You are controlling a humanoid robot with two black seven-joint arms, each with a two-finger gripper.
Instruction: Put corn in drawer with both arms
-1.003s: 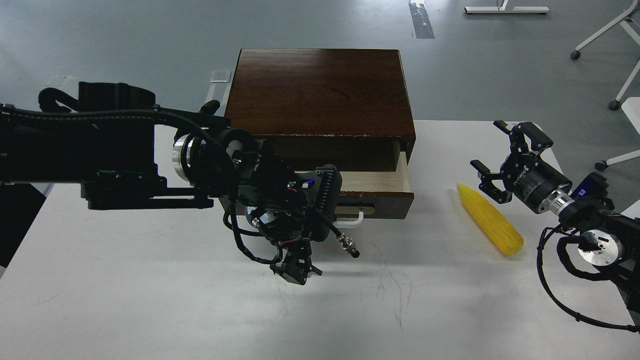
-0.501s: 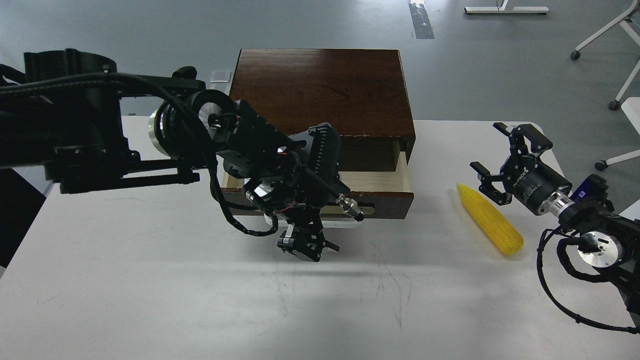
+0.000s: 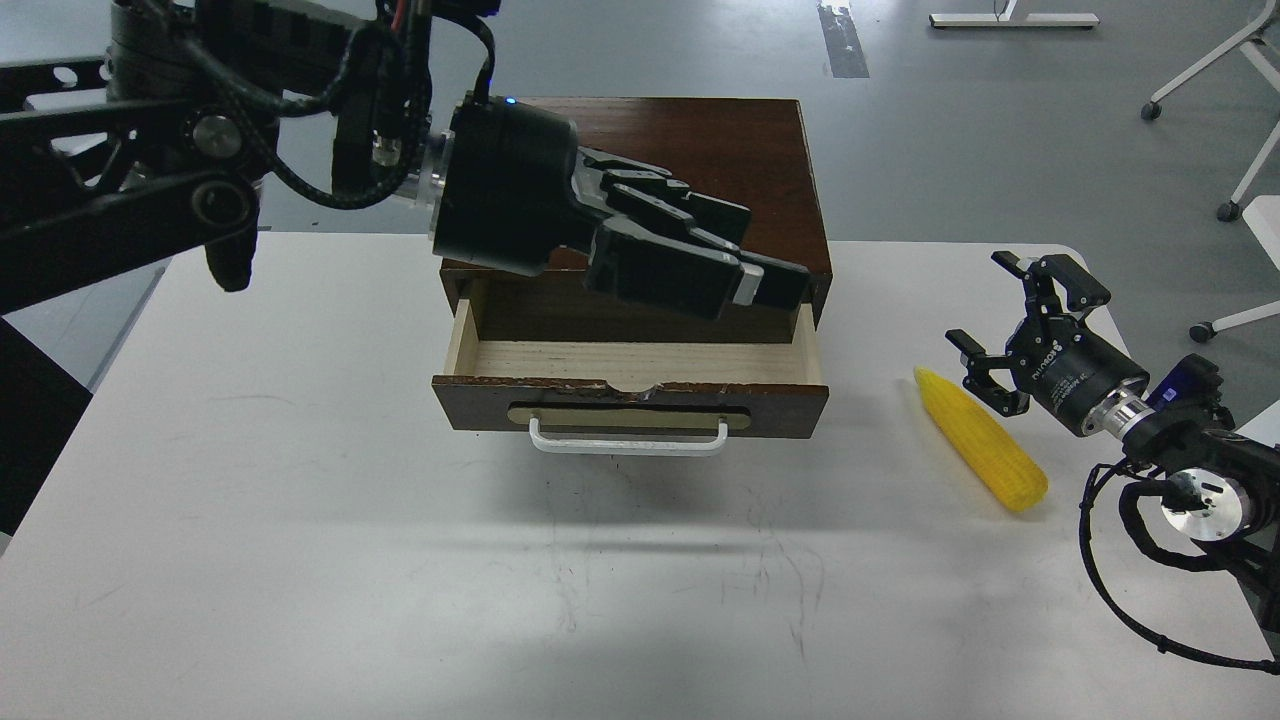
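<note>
So, drawer (image 3: 640, 362) open, corn (image 3: 981, 452) untouched on table (image 3: 300, 560), right gripper (image 3: 1010, 320) spread beside it, left gripper (image 3: 700, 260) probably closed overhead; next: grab corn.

One view only, taken from the robot's head, set high and pitched forward and down. It faces the dark brown wooden cabinet box (image 3: 640, 165), which sits centre frame at middle distance. The white table top (image 3: 300, 560) spreads from the cabinet to the bottom edge, nearest the lens. Beyond the cabinet, grey floor (image 3: 1000, 120) fills the top of frame. The left arm enters from the left edge, large and close to the lens; the right arm enters at the lower right.
</note>
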